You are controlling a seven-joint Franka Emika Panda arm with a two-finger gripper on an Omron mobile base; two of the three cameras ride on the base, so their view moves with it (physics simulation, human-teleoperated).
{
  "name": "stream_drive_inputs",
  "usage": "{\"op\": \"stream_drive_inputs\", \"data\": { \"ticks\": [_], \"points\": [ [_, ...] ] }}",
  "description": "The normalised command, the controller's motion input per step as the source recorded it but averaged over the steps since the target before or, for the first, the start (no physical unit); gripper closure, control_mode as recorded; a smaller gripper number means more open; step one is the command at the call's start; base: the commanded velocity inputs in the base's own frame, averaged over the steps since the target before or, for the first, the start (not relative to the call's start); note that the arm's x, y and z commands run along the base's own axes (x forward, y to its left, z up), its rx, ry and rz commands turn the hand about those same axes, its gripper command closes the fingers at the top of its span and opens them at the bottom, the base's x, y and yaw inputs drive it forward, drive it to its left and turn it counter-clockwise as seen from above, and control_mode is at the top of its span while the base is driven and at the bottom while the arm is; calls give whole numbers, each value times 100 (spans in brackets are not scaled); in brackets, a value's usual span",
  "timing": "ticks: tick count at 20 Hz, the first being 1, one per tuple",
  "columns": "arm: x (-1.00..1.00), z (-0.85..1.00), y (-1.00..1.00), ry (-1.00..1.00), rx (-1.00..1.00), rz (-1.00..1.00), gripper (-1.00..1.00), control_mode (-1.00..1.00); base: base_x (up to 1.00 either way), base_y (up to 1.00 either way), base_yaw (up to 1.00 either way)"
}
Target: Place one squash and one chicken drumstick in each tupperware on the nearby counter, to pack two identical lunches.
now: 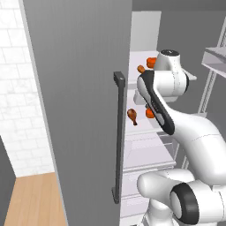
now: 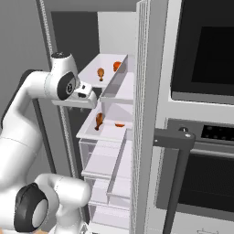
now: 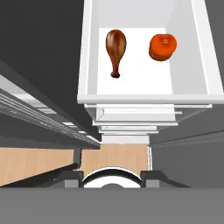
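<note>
An open fridge holds the food on two white shelves. The upper shelf carries a squash and a chicken drumstick. On the lower shelf lie another drumstick and squash. My gripper hangs in front of the shelves, above and short of the lower shelf, pointing down. Its fingers stand apart with nothing between them. The tupperware and the counter are out of view.
The grey fridge door with its dark vertical handle stands open on the left. A wall oven with a bar handle is to the fridge's right. Clear drawers sit below the shelves.
</note>
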Motion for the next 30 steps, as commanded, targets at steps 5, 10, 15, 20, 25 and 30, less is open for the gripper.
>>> {"op": "stream_drive_inputs", "data": {
  "ticks": [5,10,15,20,25,30],
  "points": [
    [-16,0,-14,-7,1,0,-100,-100,0,0,0],
    [-11,8,-25,-13,4,0,-100,-100,0,0,0],
    [0,55,-2,-13,0,1,-100,-100,0,0,0],
    [0,48,0,-10,-2,0,-100,-100,0,0,0],
    [8,30,-1,-9,0,4,-100,-100,0,0,0],
    [13,9,-18,-23,0,2,-100,-100,0,0,0]
  ]
}}
